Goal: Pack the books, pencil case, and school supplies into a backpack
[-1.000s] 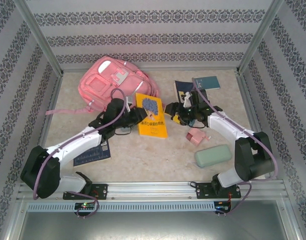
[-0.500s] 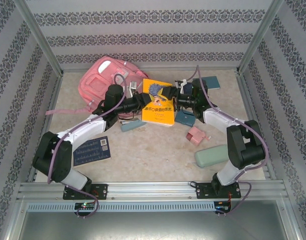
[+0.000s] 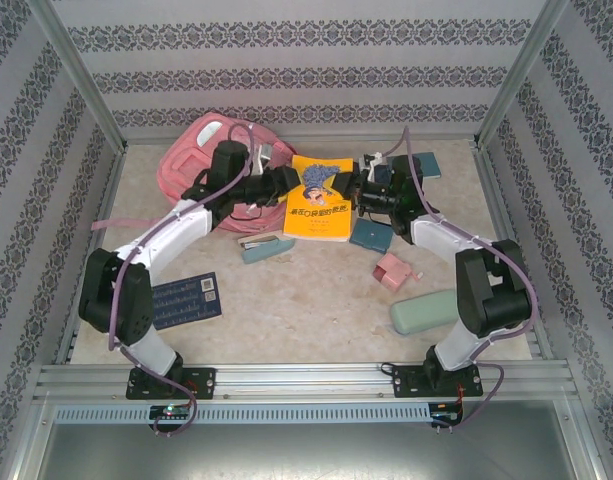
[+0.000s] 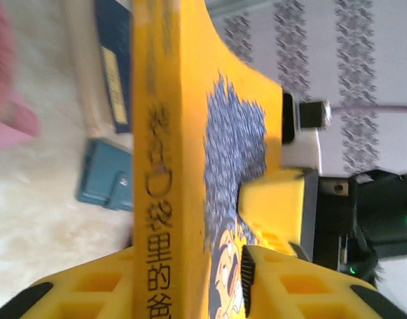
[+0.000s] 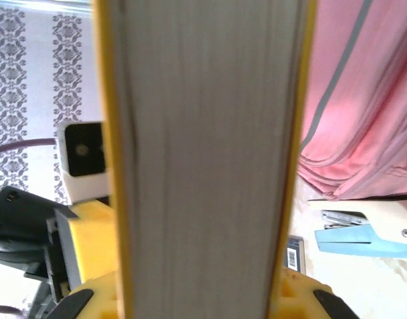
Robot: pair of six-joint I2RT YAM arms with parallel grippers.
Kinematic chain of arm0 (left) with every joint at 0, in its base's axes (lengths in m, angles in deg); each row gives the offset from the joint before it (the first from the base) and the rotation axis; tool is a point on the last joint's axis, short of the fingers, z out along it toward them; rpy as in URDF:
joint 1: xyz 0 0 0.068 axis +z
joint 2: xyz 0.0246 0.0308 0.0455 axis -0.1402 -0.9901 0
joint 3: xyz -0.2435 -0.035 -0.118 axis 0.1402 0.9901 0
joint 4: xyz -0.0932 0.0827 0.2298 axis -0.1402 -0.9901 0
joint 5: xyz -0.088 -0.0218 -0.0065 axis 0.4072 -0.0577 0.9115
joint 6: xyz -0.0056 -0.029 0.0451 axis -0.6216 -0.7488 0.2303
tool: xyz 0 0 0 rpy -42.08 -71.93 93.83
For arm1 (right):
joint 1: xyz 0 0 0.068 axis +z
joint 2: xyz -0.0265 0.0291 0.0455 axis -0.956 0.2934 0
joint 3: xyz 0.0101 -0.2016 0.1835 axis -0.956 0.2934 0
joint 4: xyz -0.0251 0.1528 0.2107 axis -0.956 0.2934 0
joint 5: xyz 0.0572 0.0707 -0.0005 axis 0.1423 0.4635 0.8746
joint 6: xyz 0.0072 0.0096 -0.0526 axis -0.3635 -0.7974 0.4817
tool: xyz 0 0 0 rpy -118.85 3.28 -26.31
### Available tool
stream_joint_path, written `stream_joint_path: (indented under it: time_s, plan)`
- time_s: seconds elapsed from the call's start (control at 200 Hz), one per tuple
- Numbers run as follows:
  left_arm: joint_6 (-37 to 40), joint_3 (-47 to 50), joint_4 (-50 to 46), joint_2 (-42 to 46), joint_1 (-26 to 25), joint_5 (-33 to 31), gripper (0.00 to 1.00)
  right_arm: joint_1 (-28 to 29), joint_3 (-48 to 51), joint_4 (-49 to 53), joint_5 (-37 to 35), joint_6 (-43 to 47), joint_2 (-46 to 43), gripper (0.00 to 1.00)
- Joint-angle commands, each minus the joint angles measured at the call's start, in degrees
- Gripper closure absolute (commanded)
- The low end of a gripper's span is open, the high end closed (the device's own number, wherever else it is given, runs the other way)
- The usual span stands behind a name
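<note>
The yellow book [image 3: 321, 200] with its blue round picture is held up off the table, tilted, between both arms. My left gripper [image 3: 289, 184] is opening at its spine side [image 4: 164, 166]. My right gripper [image 3: 352, 192] is shut on the opposite page edge [image 5: 203, 146]. The pink backpack [image 3: 198, 152] lies at the back left, just behind the left arm, and it also appears in the right wrist view [image 5: 366, 100]. A teal pad [image 3: 371, 235], a pink boxy thing [image 3: 393, 271] and a green pencil case [image 3: 426, 311] lie on the table to the right.
A blue and white stapler [image 3: 266, 247] lies below the held book. A navy book [image 3: 186, 300] rests near the left arm's base. A teal book [image 3: 424, 165] lies at the back right. Patterned walls enclose the table on three sides.
The yellow book was already held up by the left gripper a second ago. The right gripper has since closed on it, and both arms have raised it and carried it back toward the backpack, uncovering the stapler and teal pad.
</note>
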Motion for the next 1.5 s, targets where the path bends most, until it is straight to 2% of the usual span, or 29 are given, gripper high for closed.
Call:
stream_joint_path:
  time_s: [0.0, 0.105, 0.23, 0.355, 0.55, 0.694, 0.879, 1.064, 1.199, 1.309, 1.374, 1.454, 1.499]
  plan:
    - [18.75, -9.33, -21.29, -2.99, 0.84, -12.39, 0.53, -0.93, 0.35, 4.41, -2.78, 4.49, -2.59, 1.00]
    - [26.78, -16.36, -29.58, -8.41, 0.56, -20.52, 0.51, -1.51, 0.62, 8.67, -5.46, 6.97, -3.51, 1.00]
    - [33.03, -21.88, -33.20, -14.88, -0.59, -27.11, 0.47, -2.65, 1.60, 10.99, -7.76, 8.09, -4.54, 1.00]
    - [36.35, -26.88, -35.07, -21.46, -1.95, -29.52, 0.47, -4.02, 2.84, 11.61, -8.03, 8.26, -5.04, 1.00]
    - [43.19, -35.73, -39.50, -30.90, -6.34, -40.03, 0.45, -5.14, 3.96, 12.39, -8.21, 8.63, -5.89, 1.00]
    - [44.76, -39.22, -41.58, -36.00, -7.19, -46.69, 0.44, -5.15, 3.77, 12.35, -8.35, 8.62, -5.86, 1.00]
    - [44.53, -40.25, -41.66, -37.59, -7.52, -51.28, 0.45, -5.15, 3.68, 12.37, -7.77, 8.59, -5.85, 1.00]
    - [44.33, -39.27, -39.85, -35.20, -7.89, -52.69, 0.43, -5.15, 4.31, 12.54, -7.86, 8.70, -6.30, 1.00]
    - [45.50, -42.22, -43.30, -38.78, -7.80, -53.31, 0.43, -4.82, 5.05, 12.53, -8.12, 8.55, -6.87, 1.00]
    - [46.16, -41.05, -43.53, -40.40, -7.75, -53.27, 0.43, -4.45, 5.88, 12.50, -8.38, 8.50, -7.48, 1.00]
    - [46.23, -40.67, -43.96, -40.97, -7.75, -54.21, 0.48, -4.21, 6.35, 12.60, -8.59, 8.51, -8.15, 1.00]
    - [46.26, -39.78, -43.59, -40.70, -7.75, -53.84, 0.68, -3.94, 6.64, 13.23, -8.81, 8.65, -8.79, 1.00]
    - [46.13, -39.70, -43.44, -40.17, -7.75, -53.37, 0.83, -3.68, 6.77, 13.29, -8.92, 8.70, -9.04, 1.00]
